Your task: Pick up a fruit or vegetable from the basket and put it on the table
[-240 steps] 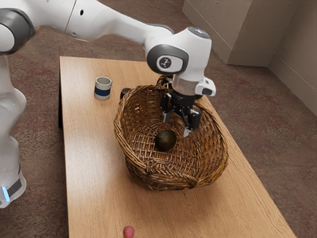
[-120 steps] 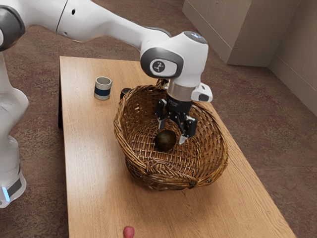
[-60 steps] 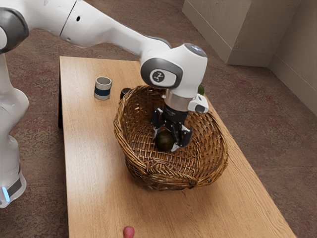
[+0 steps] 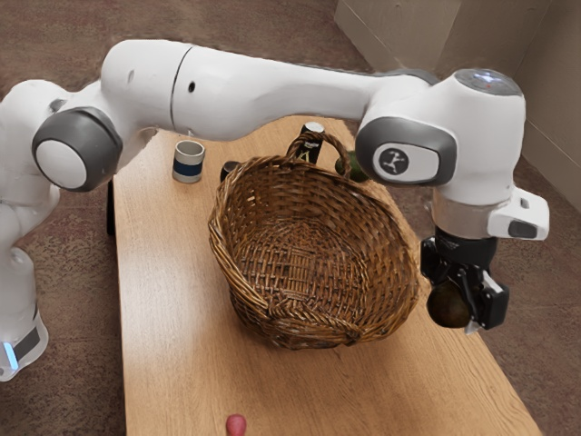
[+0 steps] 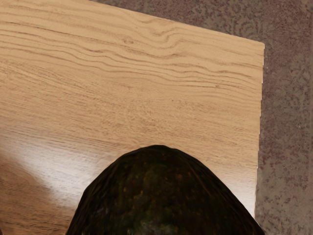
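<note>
We've lifted the avocado [image 4: 447, 306] out of the basket [image 4: 309, 331] to the exterior view's right, our end effector [image 4: 451, 307] clamped on it, fingers its width apart. Next we should lower it to the bench [image 4: 177, 336].

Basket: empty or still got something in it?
Empty, as far as the exterior view shows: bare wicker lines the visible inside of the basket, and the gripper holds the dark avocado outside it.

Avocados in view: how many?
1 for sure: the dark avocado, in the gripper, outside the basket. The green thing behind the basket, partly hidden, may be another.
</note>
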Robot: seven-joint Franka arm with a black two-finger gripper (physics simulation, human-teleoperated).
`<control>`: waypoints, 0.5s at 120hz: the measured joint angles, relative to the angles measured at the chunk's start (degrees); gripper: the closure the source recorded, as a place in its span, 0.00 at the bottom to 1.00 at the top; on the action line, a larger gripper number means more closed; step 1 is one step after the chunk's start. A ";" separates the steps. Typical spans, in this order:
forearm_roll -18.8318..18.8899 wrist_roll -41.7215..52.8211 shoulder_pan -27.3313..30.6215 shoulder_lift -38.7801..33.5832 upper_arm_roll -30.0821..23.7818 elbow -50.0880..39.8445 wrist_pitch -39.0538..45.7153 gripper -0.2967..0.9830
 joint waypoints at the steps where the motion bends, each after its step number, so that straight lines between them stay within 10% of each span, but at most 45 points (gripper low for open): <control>1: 0.00 0.20 -0.06 0.88 -0.25 1.20 -0.14 0.57; 28: 0.09 4.96 -0.23 11.62 -2.80 13.79 -2.85 0.57; 60: -0.29 8.82 -0.54 12.13 -2.79 14.03 -3.39 0.28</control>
